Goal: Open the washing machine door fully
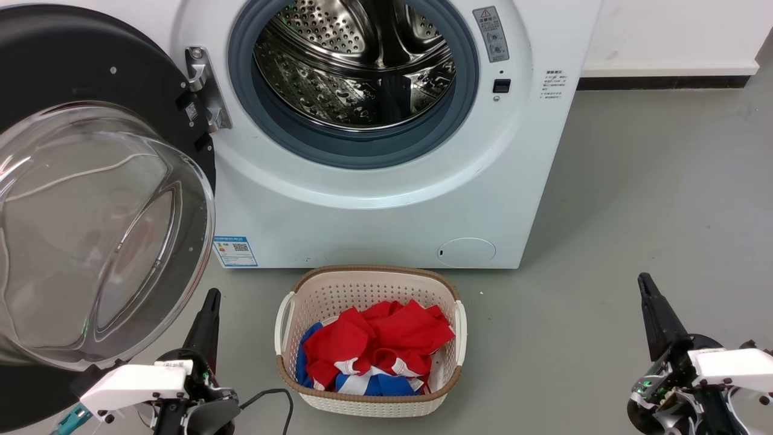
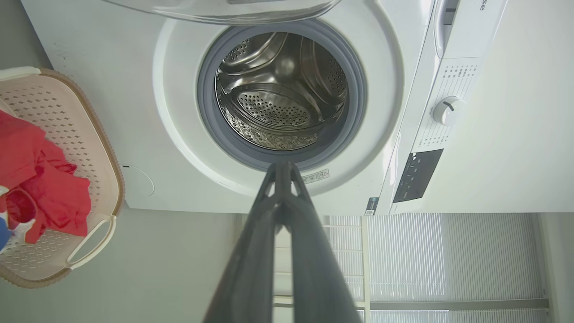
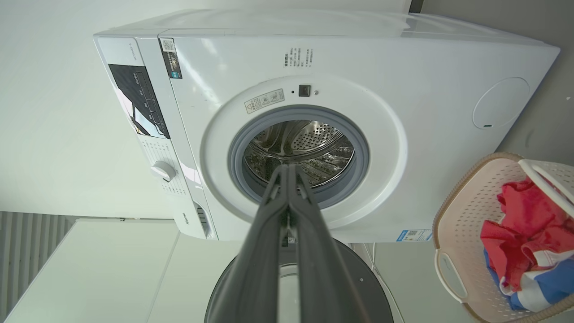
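Note:
The washing machine door stands swung wide open to the left of the white machine, its black ring and bulging glass bowl facing me, held by a metal hinge. The grey-rimmed steel drum is exposed. The bowl's edge shows at the top of the left wrist view, and the door's black ring sits low in the right wrist view. My left gripper is shut and empty just below the door's lower edge. My right gripper is shut and empty over the floor, far right.
A cream laundry basket with red and blue clothes sits on the grey floor in front of the machine, between my two arms. A small round white flap is low on the machine's front. A cable lies by the left arm.

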